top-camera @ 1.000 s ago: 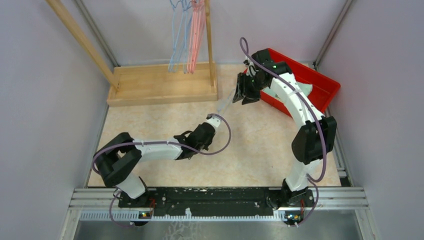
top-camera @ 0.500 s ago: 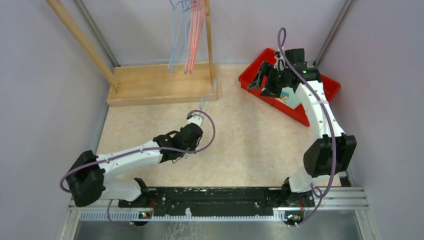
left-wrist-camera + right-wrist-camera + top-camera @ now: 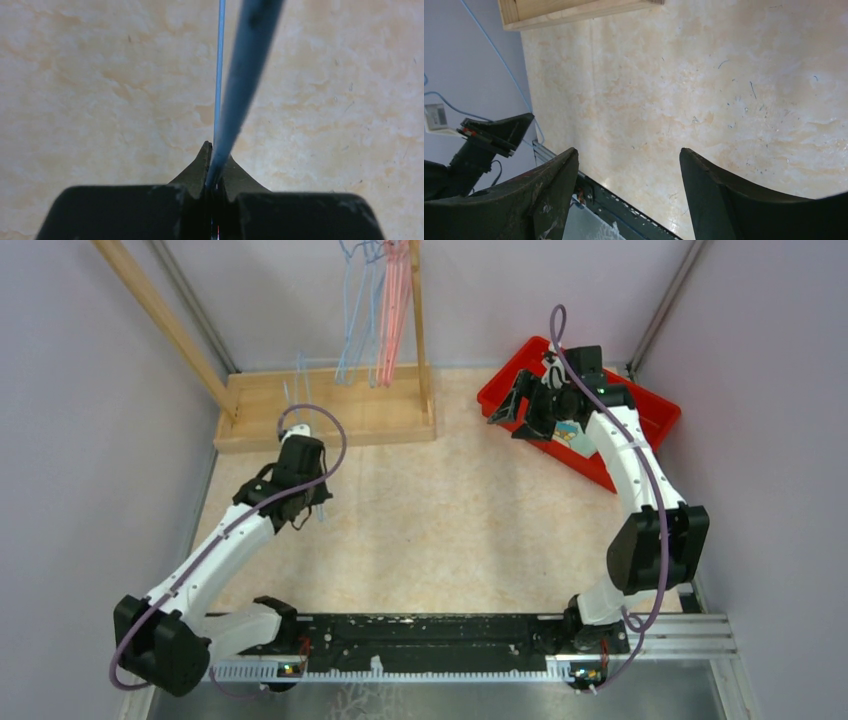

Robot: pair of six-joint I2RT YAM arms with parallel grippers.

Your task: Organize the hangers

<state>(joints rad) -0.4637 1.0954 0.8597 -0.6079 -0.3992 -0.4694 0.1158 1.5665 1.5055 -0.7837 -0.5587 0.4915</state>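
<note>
- The left arm's fingers (image 3: 200, 162) are pinched shut on one thin light blue wire hanger (image 3: 237, 95). Its wire runs lengthwise straight through the grip, pointing down toward the beige marbled desk (image 3: 450, 520). In the overhead view it also rises in front of the rack's base.
- One wooden hanger rack (image 3: 325, 415) stands just beyond that arm, so the left arm is by far the nearer one. The held hanger probably has to go up and to the right to join the others.
- On the rack, a light blue bunch (image 3: 352, 330) and a pink-red bunch (image 3: 393, 320) hang side by side. There are at least two in each, but the wires overlap too much for an exact count.
- The right arm's fingers (image 3: 556, 172) are spread wide and hold nothing. They hover at the left end of the one red plastic tray (image 3: 655, 410), well apart from the rack.
</note>
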